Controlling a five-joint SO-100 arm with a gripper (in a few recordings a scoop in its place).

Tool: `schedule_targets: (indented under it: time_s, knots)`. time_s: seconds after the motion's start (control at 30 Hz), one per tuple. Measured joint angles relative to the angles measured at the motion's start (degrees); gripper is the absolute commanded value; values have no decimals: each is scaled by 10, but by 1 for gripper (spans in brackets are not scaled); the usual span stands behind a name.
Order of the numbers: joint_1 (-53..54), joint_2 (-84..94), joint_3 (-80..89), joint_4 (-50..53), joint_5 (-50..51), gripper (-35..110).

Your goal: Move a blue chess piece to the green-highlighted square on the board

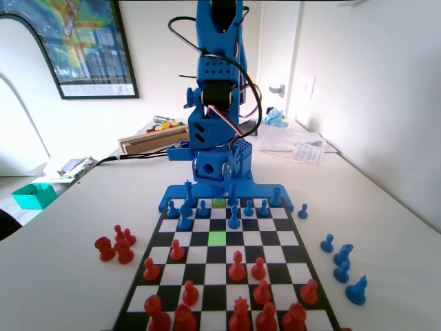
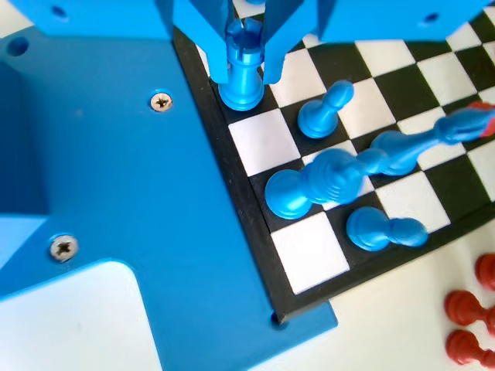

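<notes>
Between the claw (image 2: 246,73) jaws, at the board (image 2: 255,224) back row: a blue chess piece (image 2: 243,77), castle-topped, jaws hugging both sides, base apparently down. Green-highlighted square (image 1: 217,238): empty, well ahead of claw. Judged: grasp made; lift, carry, placement remain.

From my station the fixed view is bright and even, daylight washing the white wall (image 1: 386,76) at 2 o'clock almost to blowout. The bench (image 1: 62,283) carries only soft, short shadows under the red pieces. Straight edges bow toward the corners, a wide-lens effect. In the wrist view the light is equally strong; the tall blue pieces (image 2: 340,174) near centre are soft and smeared, stretching toward 3 o'clock, while the screws at 9 o'clock look sharp.
</notes>
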State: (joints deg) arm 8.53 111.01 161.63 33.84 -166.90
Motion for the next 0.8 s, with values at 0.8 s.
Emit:
schedule_targets:
  time_s: [0.8]
  knots:
    - [4,-56,-210,149,112,1]
